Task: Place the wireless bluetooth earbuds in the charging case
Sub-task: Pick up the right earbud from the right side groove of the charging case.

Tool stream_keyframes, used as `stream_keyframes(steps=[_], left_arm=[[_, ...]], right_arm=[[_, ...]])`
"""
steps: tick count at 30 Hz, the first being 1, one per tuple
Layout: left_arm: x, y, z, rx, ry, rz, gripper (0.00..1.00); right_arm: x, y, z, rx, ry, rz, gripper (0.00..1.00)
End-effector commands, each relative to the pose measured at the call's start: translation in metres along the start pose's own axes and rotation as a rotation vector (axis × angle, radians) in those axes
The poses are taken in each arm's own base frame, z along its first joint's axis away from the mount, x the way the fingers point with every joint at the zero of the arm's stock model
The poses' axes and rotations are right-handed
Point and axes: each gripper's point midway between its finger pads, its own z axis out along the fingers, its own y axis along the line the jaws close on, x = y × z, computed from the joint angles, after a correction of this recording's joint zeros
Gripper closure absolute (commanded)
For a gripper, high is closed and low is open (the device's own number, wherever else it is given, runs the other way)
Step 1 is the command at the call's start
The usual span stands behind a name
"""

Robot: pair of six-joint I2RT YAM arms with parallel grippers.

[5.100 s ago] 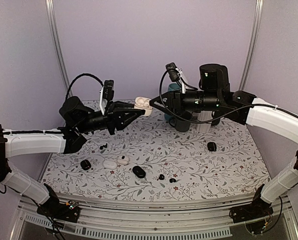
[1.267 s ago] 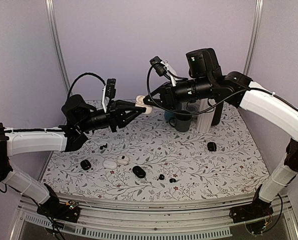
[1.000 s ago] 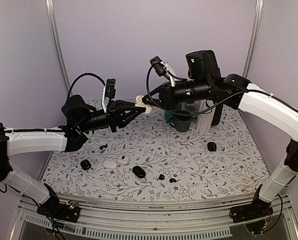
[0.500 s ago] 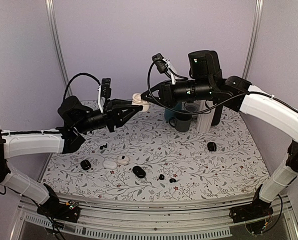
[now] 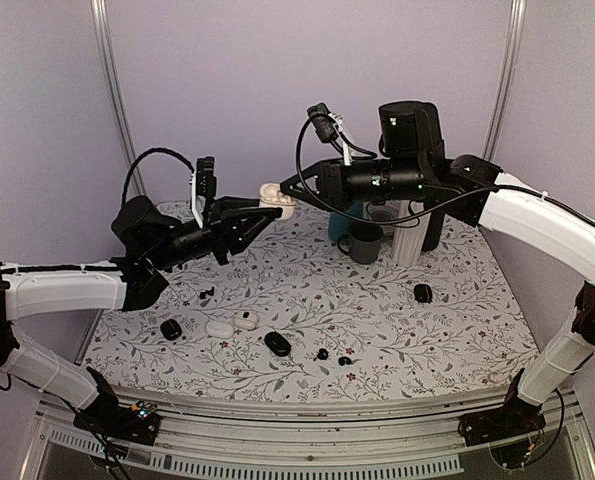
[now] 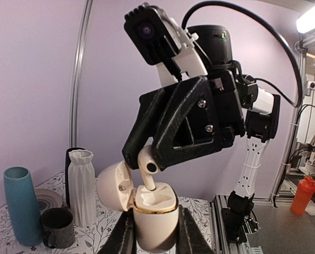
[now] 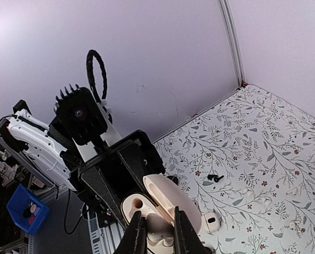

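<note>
Earbud pinched in right gripper, charging case clamped in left gripper, both higher now

Charging case and earbud are glossy cream plastic, rim gold metallic, table matt.

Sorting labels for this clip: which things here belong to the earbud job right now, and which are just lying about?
In the job: open white charging case in the left hand; white earbud in the right hand, stem at the case's socket.
Lying about: loose black earbuds; grey mug; teal vase; white ribbed vase; black case; closed white case.
</note>
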Motion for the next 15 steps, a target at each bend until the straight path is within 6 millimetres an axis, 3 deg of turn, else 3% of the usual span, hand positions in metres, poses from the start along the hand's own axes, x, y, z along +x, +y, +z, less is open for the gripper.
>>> stream_keyframes(steps=[1,15], left_arm=[[-0.0361,-0.0084,-0.0051,-0.019,-0.127,0.111,1.0],[-0.0434,-0.0074,-0.0067,-0.102,-0.16,0.203,1.0]], right_arm=[[0.0089,-0.0009,-0.0042,0.011,0.026,0.036,0.89],[0.0148,-0.0003,0.0007,0.002,0.045,0.045,0.9]])
